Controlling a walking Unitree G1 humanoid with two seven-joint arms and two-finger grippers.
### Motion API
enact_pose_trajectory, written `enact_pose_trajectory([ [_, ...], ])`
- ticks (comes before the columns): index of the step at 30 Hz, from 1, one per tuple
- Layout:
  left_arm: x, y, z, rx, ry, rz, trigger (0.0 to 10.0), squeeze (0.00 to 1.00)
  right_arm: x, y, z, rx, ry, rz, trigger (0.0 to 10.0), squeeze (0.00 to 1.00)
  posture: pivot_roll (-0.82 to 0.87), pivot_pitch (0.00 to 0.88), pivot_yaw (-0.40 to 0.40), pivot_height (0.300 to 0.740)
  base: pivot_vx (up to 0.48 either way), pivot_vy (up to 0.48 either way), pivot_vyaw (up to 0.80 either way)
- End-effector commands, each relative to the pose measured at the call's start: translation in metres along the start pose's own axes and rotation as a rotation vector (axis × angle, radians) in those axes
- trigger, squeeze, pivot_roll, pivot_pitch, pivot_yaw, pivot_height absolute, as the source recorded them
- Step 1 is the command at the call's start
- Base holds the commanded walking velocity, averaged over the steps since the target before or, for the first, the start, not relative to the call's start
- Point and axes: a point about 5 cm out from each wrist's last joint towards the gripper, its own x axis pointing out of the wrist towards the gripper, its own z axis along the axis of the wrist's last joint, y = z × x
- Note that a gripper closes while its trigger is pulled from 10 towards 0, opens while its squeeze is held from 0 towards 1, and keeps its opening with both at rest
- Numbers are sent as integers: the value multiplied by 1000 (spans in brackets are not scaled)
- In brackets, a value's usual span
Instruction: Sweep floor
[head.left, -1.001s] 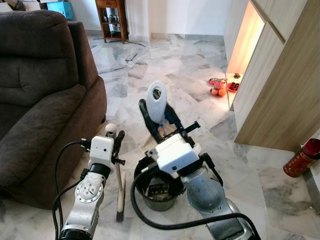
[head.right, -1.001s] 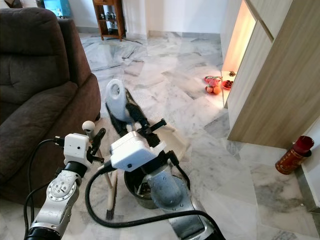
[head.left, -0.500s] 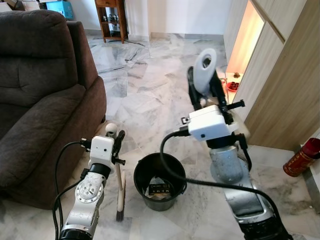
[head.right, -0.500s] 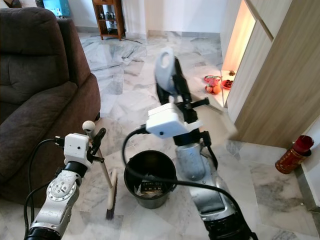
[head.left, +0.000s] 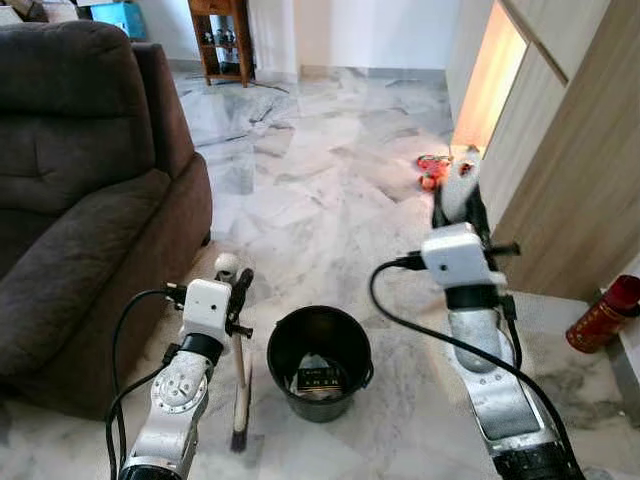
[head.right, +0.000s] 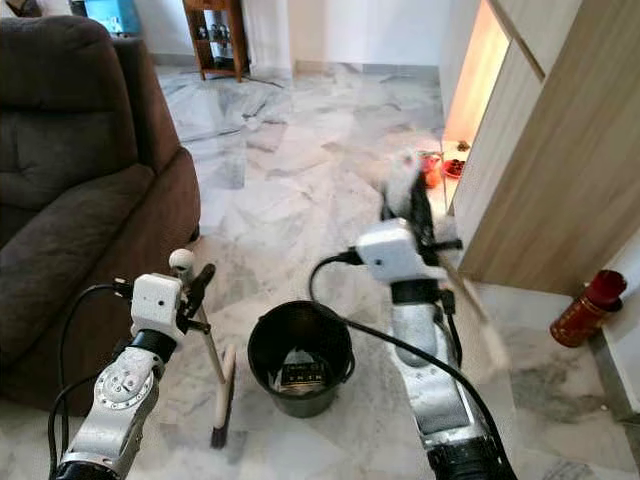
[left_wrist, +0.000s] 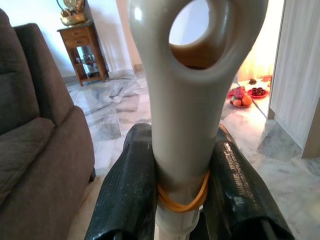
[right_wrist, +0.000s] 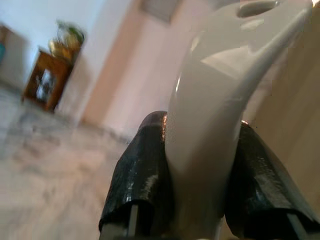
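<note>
**Colours across the room**

The floor (head.left: 330, 160) is white marble veined with grey. The sofa (head.left: 80, 180) is dark brown. A black bucket (head.left: 318, 360) sits by a cream-handled brush (head.left: 240, 385). The dustpan handle (right_wrist: 225, 115) is pale grey. The cabinet (head.left: 570, 150) is light wood grain. The canister (head.left: 603, 315) is red with gold print.

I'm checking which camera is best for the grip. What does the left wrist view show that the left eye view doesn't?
The left wrist view alone shows an orange rubber band around the broom handle between the left gripper's fingers. The left eye view alone shows the black bucket and the right gripper raised beside the cabinet. Both show the brown sofa.
</note>
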Motion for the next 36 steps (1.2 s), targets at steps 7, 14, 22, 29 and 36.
enact_pose_trajectory([
  [7, 1, 1, 9, 30, -43, -22, 10000, 0, -15, -1, -43, 47, 201, -23, 10000, 0, 97, 34, 38, 740, 0, 0, 0],
  [14, 0, 0, 8, 24, -36, -33, 10000, 0, -28, 3, -67, 190, 343, -16, 10000, 0, 97, 47, 39, 740, 0, 0, 0],
  [22, -1, -2, 6, 16, -27, -40, 10000, 0, -40, 14, -85, 356, 435, 31, 10000, 0, 98, 59, 37, 740, 0, 0, 0],
  [29, 0, -3, 5, 9, -22, -47, 10000, 0, -47, 21, -91, 396, 456, 82, 10000, 0, 98, 61, 37, 740, 0, 0, 0],
  [36, -1, -4, 5, 4, -17, -52, 10000, 0, -61, 29, -105, 531, 539, 154, 10000, 0, 101, 66, 36, 740, 0, 0, 0],
])
